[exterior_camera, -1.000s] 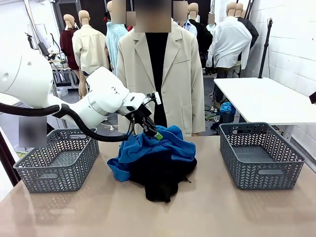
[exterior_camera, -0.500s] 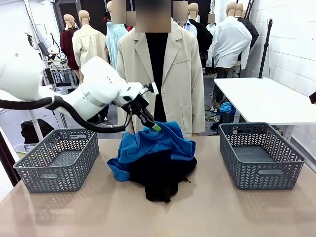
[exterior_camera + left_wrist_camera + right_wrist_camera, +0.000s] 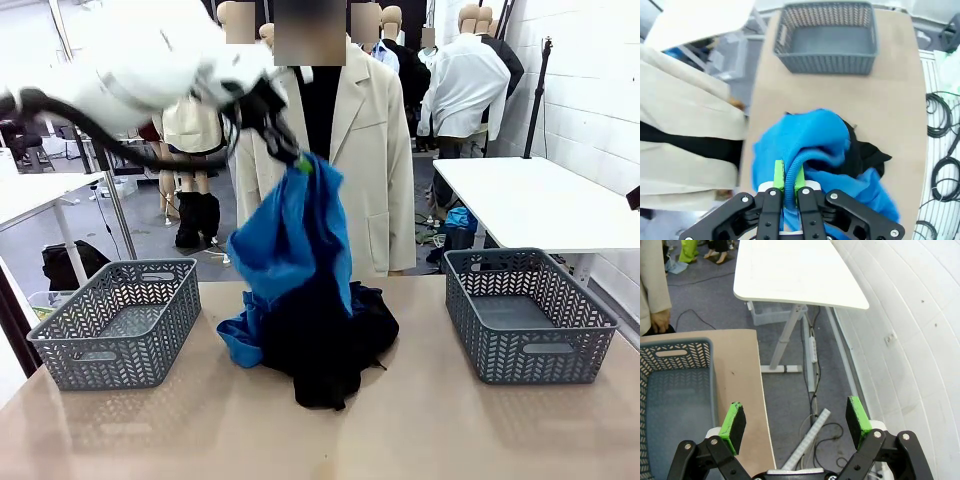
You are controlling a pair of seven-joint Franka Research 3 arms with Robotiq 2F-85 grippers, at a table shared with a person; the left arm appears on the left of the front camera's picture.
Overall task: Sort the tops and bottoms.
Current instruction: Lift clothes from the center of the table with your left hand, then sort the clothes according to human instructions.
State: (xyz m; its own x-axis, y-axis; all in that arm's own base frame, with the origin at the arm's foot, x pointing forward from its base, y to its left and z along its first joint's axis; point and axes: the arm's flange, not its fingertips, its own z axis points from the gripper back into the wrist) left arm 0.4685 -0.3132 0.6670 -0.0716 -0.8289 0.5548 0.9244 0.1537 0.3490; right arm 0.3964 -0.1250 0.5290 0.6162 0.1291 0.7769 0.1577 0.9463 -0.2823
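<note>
Left fingers are clamped shut on a fold of the blue garment. They hold it high over the counter, presumably to peel it off the black garment; its lower end hangs into the pile midway between the left basket and right basket.

The left wrist view confirms the fabric is pinched between the green pads, which the front view blurs. The right wrist view shows the right fingers spread wide and holding nothing, above the floor beside the right basket.
</note>
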